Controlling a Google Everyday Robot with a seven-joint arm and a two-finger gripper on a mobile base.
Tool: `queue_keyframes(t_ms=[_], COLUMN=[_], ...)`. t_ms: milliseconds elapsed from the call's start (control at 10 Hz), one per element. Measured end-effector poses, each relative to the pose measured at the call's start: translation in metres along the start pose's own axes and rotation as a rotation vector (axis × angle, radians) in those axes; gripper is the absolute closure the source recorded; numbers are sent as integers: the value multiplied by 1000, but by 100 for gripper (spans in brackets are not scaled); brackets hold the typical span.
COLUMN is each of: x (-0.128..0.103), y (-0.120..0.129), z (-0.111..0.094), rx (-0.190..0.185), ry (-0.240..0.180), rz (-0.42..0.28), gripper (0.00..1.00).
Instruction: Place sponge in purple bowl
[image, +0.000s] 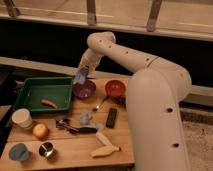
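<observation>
Reaching down from the upper centre of the frame, the white arm (130, 57) brings the gripper (81, 75) just above the purple bowl (84, 90), which sits left of centre on the wooden table (75, 152). Its fingers are opening around the sponge (80, 76), a blue-grey block over the bowl's upper left rim. Beside the bowl to the left lies the green tray (30, 90) containing an orange carrot-like piece (49, 103); to the right stands the orange-red bowl (115, 88). Below centre are the black remote (112, 117), a spoon (99, 105) and a pale cloth lump (86, 118). Along the lower left lie a white cup (22, 119), a round fruit (40, 131), a blue disc (18, 152) and a metal cup (46, 149); a banana (105, 150) lies lower centre.
</observation>
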Motion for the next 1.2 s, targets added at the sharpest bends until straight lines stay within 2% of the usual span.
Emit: queue_keyframes(t_ms=[100,200,600,1000,1200], x=[3,4,-1,4,4], y=[-3,-6,-18,-31,-30], z=[8,14,24,41,41], rx=[5,6,12,11,9], ry=[8,11,9,33,32], rz=[8,19,53,89,89], gripper=[41,39,39,39,39])
